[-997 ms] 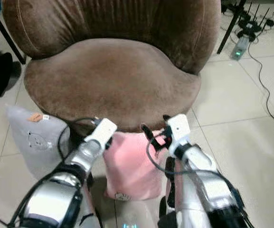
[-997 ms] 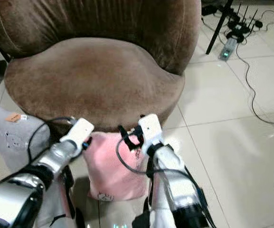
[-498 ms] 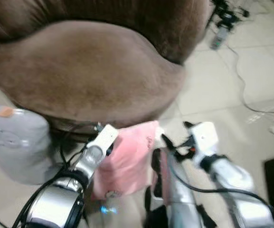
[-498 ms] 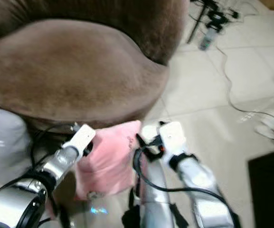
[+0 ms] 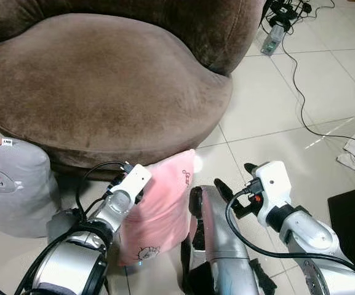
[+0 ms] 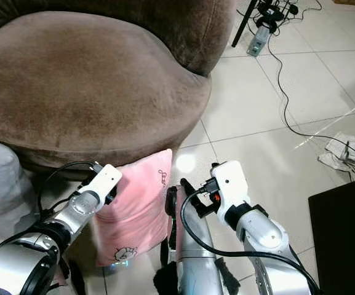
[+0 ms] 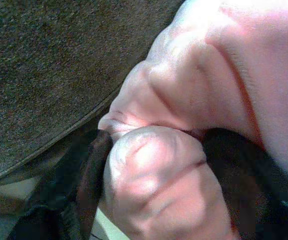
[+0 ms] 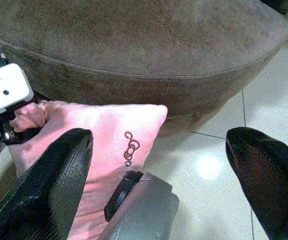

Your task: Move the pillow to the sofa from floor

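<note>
Pillow, pink and soft, stands on the floor against the near edge of the brown sofa. It looks light and floppy; the left gripper pinches its upper left corner, cloth bunched between the fingers. Right gripper hangs spread wide, just right of it. A grey pillow sits left; cables trail far right.
</note>
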{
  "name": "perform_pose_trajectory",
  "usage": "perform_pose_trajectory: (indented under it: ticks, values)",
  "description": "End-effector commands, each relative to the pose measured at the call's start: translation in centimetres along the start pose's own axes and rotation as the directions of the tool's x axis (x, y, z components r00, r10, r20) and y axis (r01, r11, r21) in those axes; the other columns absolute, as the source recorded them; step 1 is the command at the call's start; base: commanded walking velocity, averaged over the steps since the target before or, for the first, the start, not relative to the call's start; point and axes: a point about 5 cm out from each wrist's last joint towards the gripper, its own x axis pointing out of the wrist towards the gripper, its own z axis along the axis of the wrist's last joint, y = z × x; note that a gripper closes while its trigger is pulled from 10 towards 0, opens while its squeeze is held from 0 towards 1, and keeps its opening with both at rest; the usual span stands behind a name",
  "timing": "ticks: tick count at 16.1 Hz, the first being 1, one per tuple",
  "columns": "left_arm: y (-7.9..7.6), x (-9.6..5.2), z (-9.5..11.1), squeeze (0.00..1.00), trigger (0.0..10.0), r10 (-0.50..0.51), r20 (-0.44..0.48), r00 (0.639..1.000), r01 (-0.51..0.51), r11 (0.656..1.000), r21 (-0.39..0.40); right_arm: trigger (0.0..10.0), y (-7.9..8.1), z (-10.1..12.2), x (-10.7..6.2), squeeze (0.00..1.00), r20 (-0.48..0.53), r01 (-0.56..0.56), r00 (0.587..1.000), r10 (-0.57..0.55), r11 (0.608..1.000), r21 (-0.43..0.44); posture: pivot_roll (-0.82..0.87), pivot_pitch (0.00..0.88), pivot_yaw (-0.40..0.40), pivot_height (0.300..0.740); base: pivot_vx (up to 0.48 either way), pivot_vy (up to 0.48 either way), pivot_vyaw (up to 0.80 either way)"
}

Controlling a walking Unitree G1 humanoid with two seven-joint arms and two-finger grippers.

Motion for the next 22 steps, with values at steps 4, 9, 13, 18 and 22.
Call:
perform_pose_trajectory:
  ticks: [4,9,13,18,22]
  values:
    - [-1.5,-0.2,-1.0,0.0,0.0,-0.052,-0.027,0.998,0.051,0.999,-0.009,10.0,-0.3,0.1,0.0,0.0,-0.009,0.01,1.0,-0.01,1.0,0.009,-0.34,0.299,-0.213,0.482,0.0,0.0,0.0]
    - [-1.9,-0.2,-0.6,0.0,0.0,-0.062,-0.009,0.998,0.062,0.998,-0.003,10.0,-0.5,0.3,0.1,0.0,-0.013,0.01,1.0,-0.009,1.0,0.01,-0.34,0.294,-0.221,0.482,0.0,0.0,0.0]
    - [-2.2,-0.2,-0.3,0.0,0.0,-0.071,0.014,0.997,0.072,0.995,-0.062,10.0,-0.6,0.3,0.3,0.0,-0.017,0.006,1.0,-0.006,1.0,0.014,-0.33,0.29,-0.225,0.482,0.0,0.0,0.0]
    - [-1.7,0.0,2.6,0.0,0.0,-0.055,0.154,0.987,0.097,0.956,-0.277,10.0,-0.6,0.1,0.9,0.0,-0.018,-0.001,1.0,0.001,1.0,0.02,-0.3,0.282,-0.218,0.482,0.0,0.0,0.0]
    - [-0.6,-0.3,7.2,0.0,0.0,-0.016,0.397,0.918,0.156,0.933,-0.325,10.0,-0.5,0.1,1.9,0.0,-0.004,-0.004,1.0,0.004,1.0,0.03,-0.26,0.269,-0.198,0.482,0.0,0.0,0.0]
